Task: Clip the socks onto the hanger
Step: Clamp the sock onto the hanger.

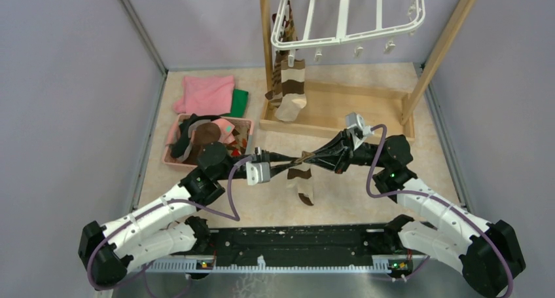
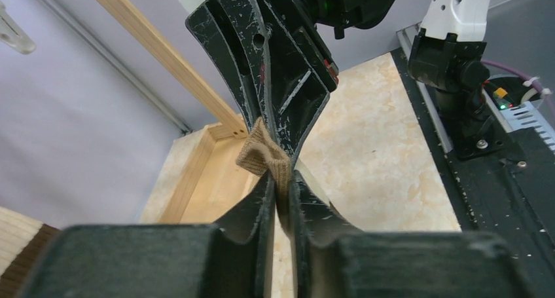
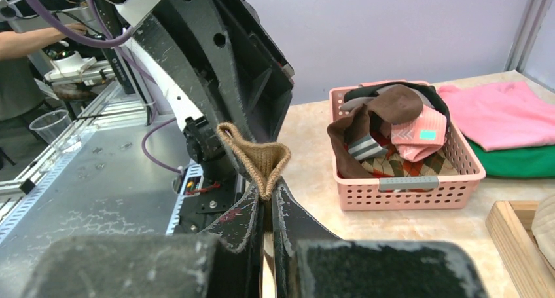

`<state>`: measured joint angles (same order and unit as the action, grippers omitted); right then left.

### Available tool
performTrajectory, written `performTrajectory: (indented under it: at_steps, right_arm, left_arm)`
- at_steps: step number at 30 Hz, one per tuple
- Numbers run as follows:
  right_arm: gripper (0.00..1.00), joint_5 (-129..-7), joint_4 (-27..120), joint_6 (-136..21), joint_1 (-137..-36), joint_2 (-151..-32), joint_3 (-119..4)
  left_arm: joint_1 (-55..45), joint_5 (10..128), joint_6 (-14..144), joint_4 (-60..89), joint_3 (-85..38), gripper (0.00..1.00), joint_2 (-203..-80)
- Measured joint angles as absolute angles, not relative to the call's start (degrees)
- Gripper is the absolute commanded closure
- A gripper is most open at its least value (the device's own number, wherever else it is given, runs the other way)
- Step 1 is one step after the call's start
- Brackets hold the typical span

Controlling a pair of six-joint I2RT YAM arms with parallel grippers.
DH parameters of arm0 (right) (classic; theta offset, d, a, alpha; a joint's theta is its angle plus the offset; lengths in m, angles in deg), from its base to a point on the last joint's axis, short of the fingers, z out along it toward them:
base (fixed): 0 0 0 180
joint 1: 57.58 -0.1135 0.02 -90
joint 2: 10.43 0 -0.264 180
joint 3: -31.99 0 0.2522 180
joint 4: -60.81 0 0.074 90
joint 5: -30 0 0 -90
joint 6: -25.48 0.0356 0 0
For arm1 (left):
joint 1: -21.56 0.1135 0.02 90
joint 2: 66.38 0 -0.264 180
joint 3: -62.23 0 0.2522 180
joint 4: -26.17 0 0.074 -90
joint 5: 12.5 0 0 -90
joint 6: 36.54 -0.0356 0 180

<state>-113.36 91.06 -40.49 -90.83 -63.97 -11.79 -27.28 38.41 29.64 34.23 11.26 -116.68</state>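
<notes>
Found both arms meeting above mid-table (image 1: pixel 340 203), tips nearly nose to nose. Noted left tool (image 1: pixel 291 161) reaching in from the left and right tool (image 1: pixel 315 156) from the right, each nipping the same held sock (image 1: pixel 302 183).

Checked left wrist view: left fingers (image 2: pixel 262 203) drawn almost together, with only the tan ribbed cuff (image 2: pixel 264 155) pinched between them. Saw the other tool's black fingers coming down onto that same cuff from above.

Checked right wrist view: right fingers (image 3: pixel 252 209) fully closed on the cuff (image 3: pixel 256 157), leaving a small loop of ribbing standing proud above the tips.

Seen from above: brown-and-cream body of the held sock dangling below the two tools, toe downward. Cannot tell whether the toe touches the table.

Logged hanger (image 1: pixel 347 33) at the far side, white, tilted, slung between the posts of the wooden frame (image 1: pixel 340 129). Counted two hung socks (image 1: pixel 291 88) at its near left corner, drooping beside the left post. Saw other clips dangling along the near rail.

Marked pink basket (image 1: pixel 171 147) left of the arms, holding heaped socks (image 1: pixel 206 135): dark brown, pink, striped. Placed pink cloth (image 1: pixel 206 93) just beyond the basket, with green cloth (image 1: pixel 239 103) touching its right edge.
</notes>
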Motion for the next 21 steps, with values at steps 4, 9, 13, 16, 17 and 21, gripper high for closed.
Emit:
performTrajectory:
  at_steps: [4,9,13,16,17,21]
  right_arm:
    - [1.00,-113.4,90.9,-40.6,-90.8,-63.9,-11.8]
    - [0.43,-112.9,86.7,-43.4,-90.9,-62.8,-12.2]
    - [0.19,-109.5,77.7,-50.3,-90.8,-59.3,-13.5]
    - [0.17,-106.7,73.1,-54.8,-90.2,-55.9,-14.1]
    - [0.17,-106.0,72.6,-55.7,-89.7,-54.8,-14.2]
    - [0.15,-103.1,76.0,-56.4,-84.9,-53.2,-14.0]
  left_arm:
    - [-27.3,38.4,29.2,34.2,11.3,1.00,-116.9]
    - [-27.3,39.5,28.4,33.6,11.4,1.00,-116.2]
    - [-27.2,40.9,27.5,33.5,12.3,1.00,-114.4]
    - [-26.4,41.2,26.8,34.4,13.0,1.00,-114.0]
    - [-26.2,41.3,26.7,34.8,13.3,1.00,-113.9]
    - [-24.7,41.1,25.7,36.9,15.4,1.00,-113.9]
